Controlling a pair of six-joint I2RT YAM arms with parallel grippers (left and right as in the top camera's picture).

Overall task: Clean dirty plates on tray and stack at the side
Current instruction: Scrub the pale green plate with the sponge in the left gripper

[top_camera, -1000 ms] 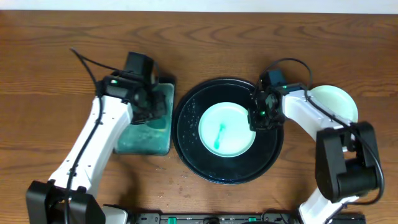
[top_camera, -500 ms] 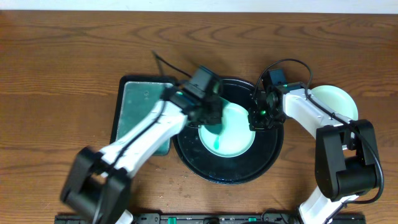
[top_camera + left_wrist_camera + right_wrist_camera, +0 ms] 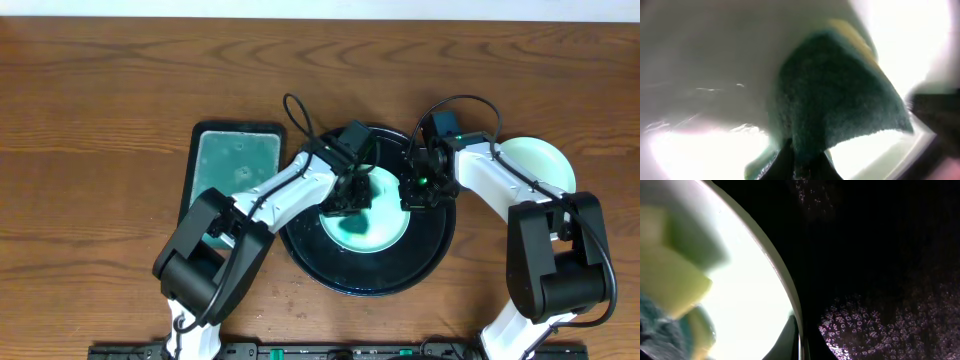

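Black side tray (image 3: 238,127): is lying left of everything else, rectangular, with pale teal contents; the left arm is crossing its near right corner.
Left gripper (image 3: 350,198): is reaching in over the plate's left half. In the left wrist view its fingers (image 3: 788,162) are pinching the sponge from below.
Sponge (image 3: 840,100): is showing a dark green scrubbing face with a yellow layer behind, and is pressing down against the plate's surface.
Plate (image 3: 388,225): is sitting at the centre of the tray, pale mint and glossy; its middle is hidden under the gripper and sponge.
Tray (image 3: 432,252): is lying at the table's centre, round and black, with droplets glinting on its wet surface (image 3: 880,255).
Right gripper (image 3: 418,195): is hanging over the plate's right rim. The right wrist view shows one fingertip just inside that rim; whether the pincer is clamping it cannot be told.
Far plate (image 3: 540,160): is resting on the table right of the tray, partly behind the right arm.
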